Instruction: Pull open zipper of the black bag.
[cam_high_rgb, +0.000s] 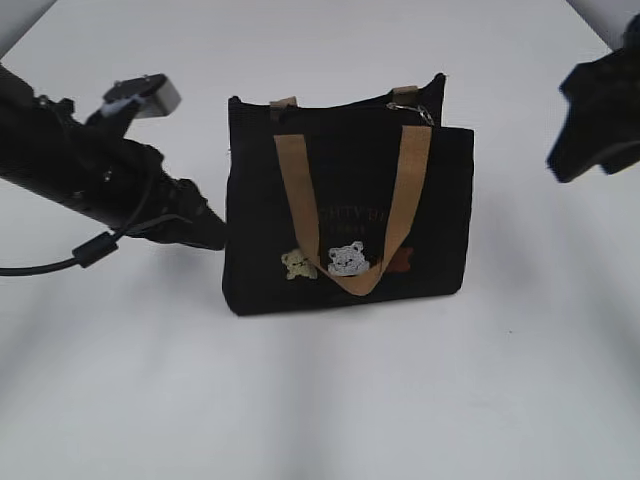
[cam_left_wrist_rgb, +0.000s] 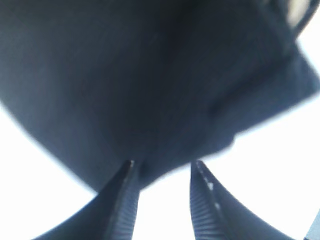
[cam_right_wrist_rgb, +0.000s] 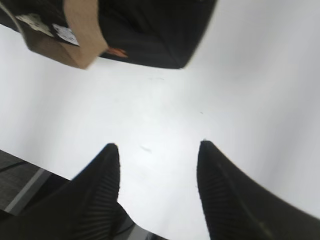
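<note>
Exterior view: the black bag (cam_high_rgb: 345, 215) stands upright mid-surface (cam_high_rgb: 320, 400), front toward the camera, long axis left-right. The left hand (cam_left_wrist_rgb: 162, 167), parted narrowly, touches its left edge. The zipper (cam_high_rgb: 424, 113) ring sits top right. The right hand (cam_right_wrist_rgb: 159, 150), wide apart, holds nothing.

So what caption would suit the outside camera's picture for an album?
Black bag with tan handles stands on a white table; left gripper at its side, right gripper apart.

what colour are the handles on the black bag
Tan, a light brown webbing; the front handle hanging down the black bag shows it best in the exterior view.
</note>
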